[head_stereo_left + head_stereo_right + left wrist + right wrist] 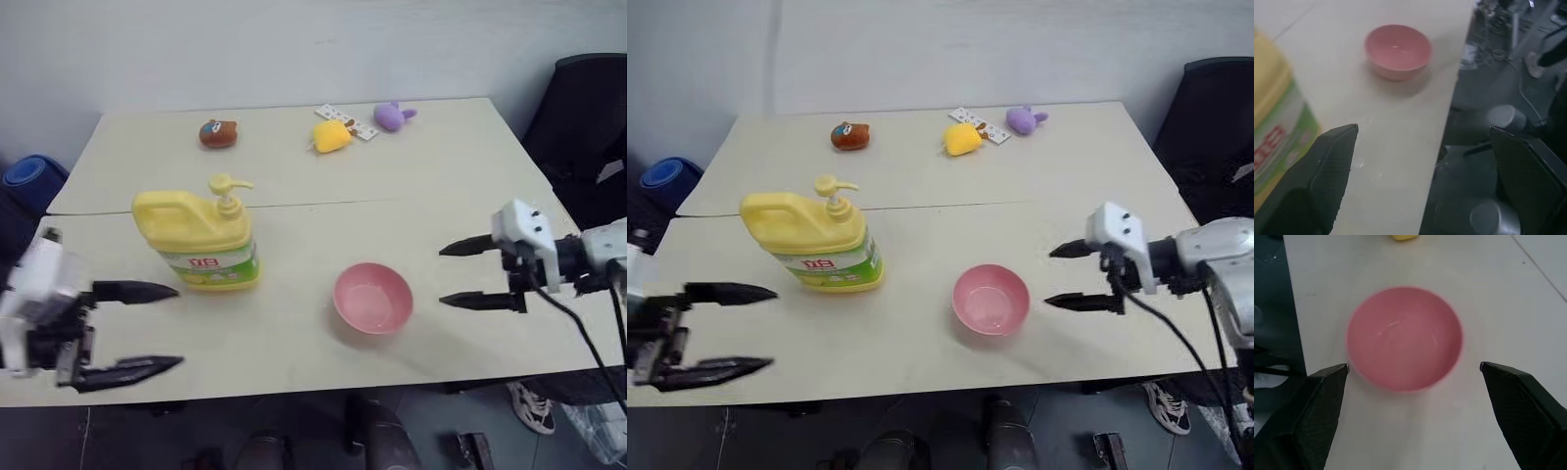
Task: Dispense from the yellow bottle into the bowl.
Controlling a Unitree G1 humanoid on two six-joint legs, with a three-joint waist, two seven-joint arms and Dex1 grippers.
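Note:
The yellow bottle (201, 238) stands upright on the left half of the beige table (294, 176), pump head on top and its green-white label facing me. To its right sits the pink bowl (372, 298), upright with nothing in it. My left gripper (157, 328) hovers open at the table's near left edge, just below and left of the bottle, holding nothing. My right gripper (451, 275) is open to the right of the bowl, its fingers pointing at it with a small gap. In the right wrist view the bowl (1404, 339) lies between the spread fingers (1312, 406).
At the table's far side lie a brown plush (217, 133), a small yellow plush (331, 136), a purple plush (392, 117) and a printed card (345, 119). A black chair (588, 127) stands at the right. A blue object (31, 178) sits off the left edge.

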